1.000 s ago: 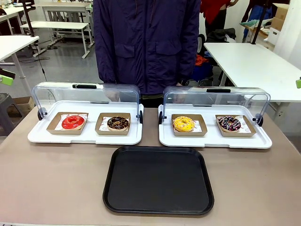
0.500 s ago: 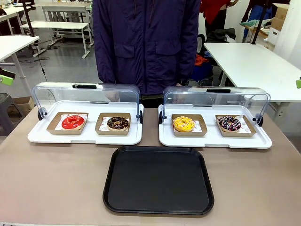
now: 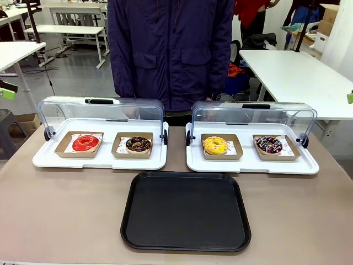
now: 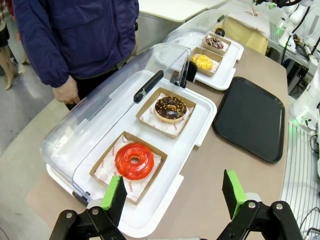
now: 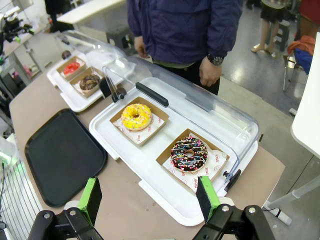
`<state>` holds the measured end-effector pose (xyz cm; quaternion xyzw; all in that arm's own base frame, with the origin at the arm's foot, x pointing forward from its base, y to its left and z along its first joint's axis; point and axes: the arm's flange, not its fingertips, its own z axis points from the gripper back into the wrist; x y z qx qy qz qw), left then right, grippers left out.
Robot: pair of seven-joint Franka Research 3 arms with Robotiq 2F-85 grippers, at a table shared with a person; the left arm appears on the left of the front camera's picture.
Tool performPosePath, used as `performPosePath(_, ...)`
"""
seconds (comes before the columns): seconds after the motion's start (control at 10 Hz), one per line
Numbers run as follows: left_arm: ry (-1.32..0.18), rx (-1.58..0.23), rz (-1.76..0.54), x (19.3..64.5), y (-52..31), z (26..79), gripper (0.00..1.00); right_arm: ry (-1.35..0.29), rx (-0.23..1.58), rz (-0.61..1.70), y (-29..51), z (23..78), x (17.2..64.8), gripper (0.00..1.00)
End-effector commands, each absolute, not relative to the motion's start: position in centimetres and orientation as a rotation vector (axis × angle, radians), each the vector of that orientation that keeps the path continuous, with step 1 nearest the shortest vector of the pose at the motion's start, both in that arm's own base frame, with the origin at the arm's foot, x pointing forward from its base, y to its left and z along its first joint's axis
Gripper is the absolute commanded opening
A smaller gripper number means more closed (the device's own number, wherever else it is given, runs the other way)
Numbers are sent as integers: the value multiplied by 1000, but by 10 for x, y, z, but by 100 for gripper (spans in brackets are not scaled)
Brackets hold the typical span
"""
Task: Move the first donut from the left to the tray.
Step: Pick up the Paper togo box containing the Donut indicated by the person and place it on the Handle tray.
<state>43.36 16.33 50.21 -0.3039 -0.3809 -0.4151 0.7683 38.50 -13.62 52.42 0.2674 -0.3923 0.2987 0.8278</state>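
The first donut from the left [image 3: 85, 143] is a glossy red ring on white paper in a small brown cardboard tray, at the left end of the left white display tray [image 3: 49, 161]. The left wrist view has the same red donut [image 4: 134, 160] just beyond my left gripper [image 4: 175, 194], which hangs open above the table's corner with nothing between its green pads. The black tray [image 3: 186, 211] lies flat at the table's front centre, also seen from both wrists [image 4: 252, 116] [image 5: 60, 154]. My right gripper [image 5: 150, 196] is open over the right end of the table.
A chocolate donut [image 3: 138, 144] shares the left display tray. The right display tray [image 3: 309, 165] carries a yellow donut [image 3: 215, 145] and a sprinkled chocolate donut [image 3: 269, 144]. Both clear lids [image 3: 99, 110] stand raised at the back. A person in a dark jacket [image 3: 171, 49] stands at the far edge.
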Motion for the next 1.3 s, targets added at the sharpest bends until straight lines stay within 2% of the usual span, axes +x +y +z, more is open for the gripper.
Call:
performPosePath(0.0,-835,-668,-905,434,163,503,100,-863,578,651,-136,524,388,100)
performPosePath(1.2,-835,-668,-905,434,163,503,100,-863,578,651,-136,524,388,100)
